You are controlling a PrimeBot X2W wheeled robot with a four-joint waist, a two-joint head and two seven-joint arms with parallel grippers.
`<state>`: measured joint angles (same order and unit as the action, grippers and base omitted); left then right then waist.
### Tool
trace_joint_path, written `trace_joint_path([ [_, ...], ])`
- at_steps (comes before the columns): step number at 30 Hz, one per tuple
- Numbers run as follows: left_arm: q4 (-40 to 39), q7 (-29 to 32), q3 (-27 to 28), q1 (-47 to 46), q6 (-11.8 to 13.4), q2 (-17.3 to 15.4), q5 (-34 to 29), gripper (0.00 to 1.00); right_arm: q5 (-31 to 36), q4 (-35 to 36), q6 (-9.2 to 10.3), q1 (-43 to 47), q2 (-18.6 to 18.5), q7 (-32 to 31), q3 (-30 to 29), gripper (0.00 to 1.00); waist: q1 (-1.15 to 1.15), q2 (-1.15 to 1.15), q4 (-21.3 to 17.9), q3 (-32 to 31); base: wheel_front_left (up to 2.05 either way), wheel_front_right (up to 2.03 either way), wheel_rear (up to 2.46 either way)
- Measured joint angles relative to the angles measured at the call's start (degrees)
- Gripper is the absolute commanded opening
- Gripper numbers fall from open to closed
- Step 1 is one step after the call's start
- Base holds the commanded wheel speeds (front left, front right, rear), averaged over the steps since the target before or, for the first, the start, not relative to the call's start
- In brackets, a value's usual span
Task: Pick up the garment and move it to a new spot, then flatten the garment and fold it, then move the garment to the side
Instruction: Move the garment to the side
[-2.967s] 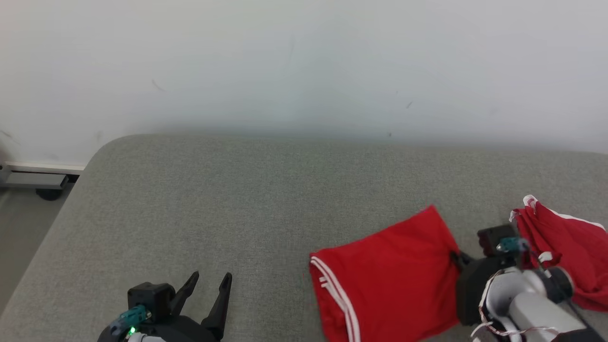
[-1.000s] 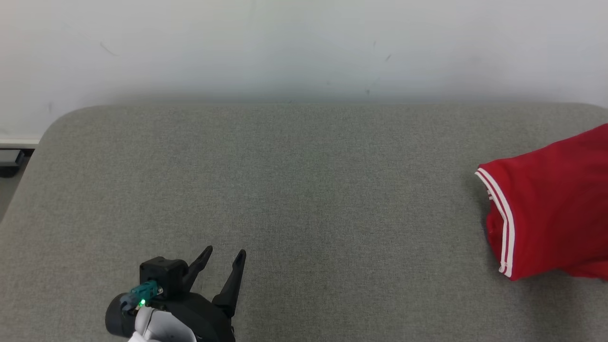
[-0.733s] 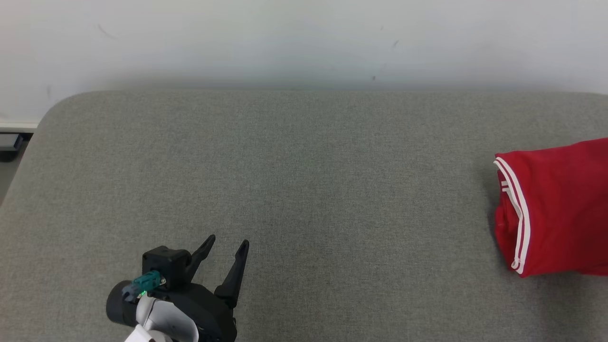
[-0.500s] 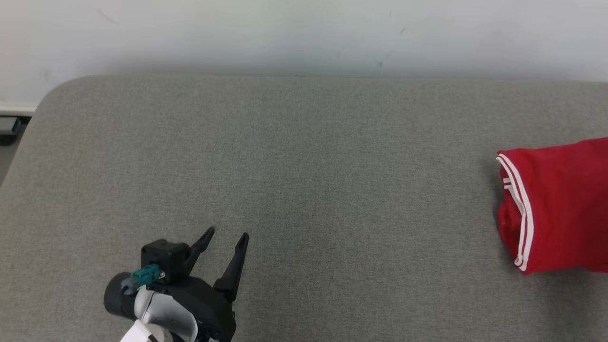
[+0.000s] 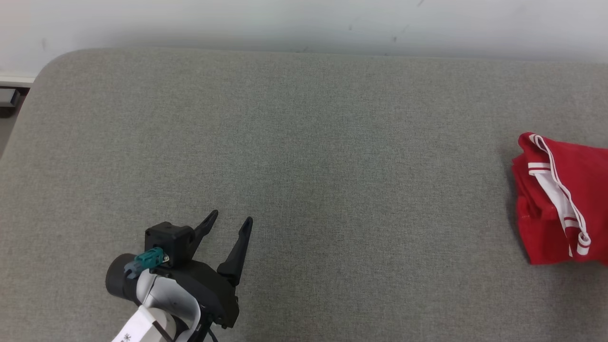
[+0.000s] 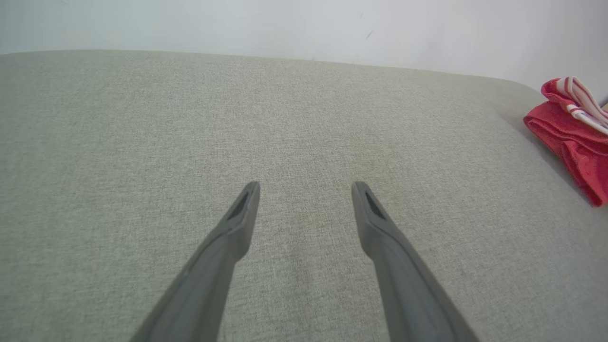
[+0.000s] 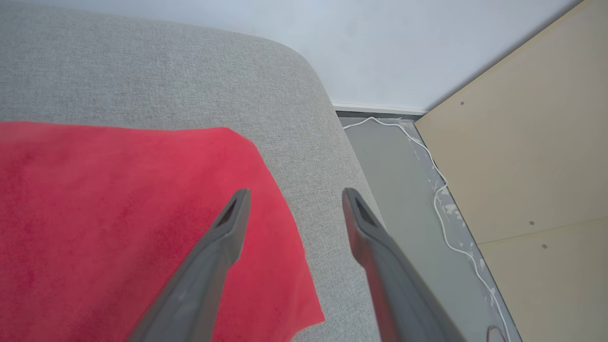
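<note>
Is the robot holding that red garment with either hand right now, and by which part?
Nothing is held. The left hand is open over the grey cushion; the right hand is open over the red garment, not pinching it.

Head cam looks down on the grey cushion (image 5: 304,142); wrist cams sit low over it, all catching the red garment (image 5: 539,232).

Counted two stacked red garments (image 5: 555,223) at 3 o'clock on one grey cushion (image 5: 304,142). Two grippers showed: left gripper (image 5: 231,217) at 7 o'clock, right gripper (image 7: 295,192), two dark fingers (image 6: 230,240) each. One white cable (image 7: 434,204) lay on the floor (image 7: 394,166).
</note>
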<state>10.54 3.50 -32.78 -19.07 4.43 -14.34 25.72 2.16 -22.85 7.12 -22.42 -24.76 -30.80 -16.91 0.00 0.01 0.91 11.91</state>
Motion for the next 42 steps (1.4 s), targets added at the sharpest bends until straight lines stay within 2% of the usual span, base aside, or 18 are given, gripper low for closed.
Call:
trace_joint_path([
  [5,1.1,0.0,0.0,-0.3,-0.4,0.2,0.0,1.00,0.2,-2.4,0.00,-2.2,0.6,2.8,-0.1,1.00,0.00,0.00,0.0,-0.2,0.00,0.00,0.00],
  [8,1.8,-0.6,0.2,-0.4,-0.5,0.3,0.0,1.00,-0.2,-2.7,0.00,-3.3,2.6,5.2,-0.1,1.00,0.00,0.00,-0.1,-0.9,0.00,0.00,0.00],
  [11,3.1,-1.6,0.8,-0.8,-0.5,0.5,0.0,1.00,-4.5,-2.6,-0.69,-4.1,6.3,9.4,0.4,1.00,0.00,0.00,-0.2,-2.3,0.00,0.00,0.00],
  [16,5.0,-3.2,2.1,-0.9,-0.5,-0.2,0.1,1.00,-8.9,-1.4,-4.65,-3.7,11.7,15.3,2.1,1.00,0.00,0.00,-0.5,-5.1,0.00,0.00,0.00],
  [18,5.6,-4.2,2.6,-0.7,-0.4,-0.3,0.2,1.00,-9.9,0.7,-6.08,-1.9,13.5,18.8,2.6,1.00,0.00,0.00,-0.9,-7.1,0.00,0.00,0.00],
  [25,6.2,-6.4,5.3,3.5,0.7,-0.9,1.2,1.00,-11.7,6.1,-10.44,5.7,18.5,24.0,6.1,1.00,-0.01,-0.01,-1.9,-12.3,0.00,0.00,0.00],
  [26,5.7,-7.7,7.7,5.6,1.5,-0.9,2.0,1.00,-12.4,7.9,-11.41,8.5,19.4,25.1,6.7,1.00,-0.01,-0.01,-2.5,-14.4,0.00,0.00,0.00],
  [34,3.9,-8.9,9.8,9.0,2.1,-1.5,2.0,1.00,-14.1,11.3,-12.01,15.4,20.3,26.3,8.0,1.00,-0.01,-0.02,-3.5,-18.2,0.00,0.00,0.00],
  [42,2.8,-8.6,10.1,11.8,2.2,-2.1,1.5,1.00,-16.1,11.9,-12.17,17.7,21.4,26.4,9.5,1.00,-0.01,-0.01,-2.8,-19.0,0.00,0.00,0.00],
])
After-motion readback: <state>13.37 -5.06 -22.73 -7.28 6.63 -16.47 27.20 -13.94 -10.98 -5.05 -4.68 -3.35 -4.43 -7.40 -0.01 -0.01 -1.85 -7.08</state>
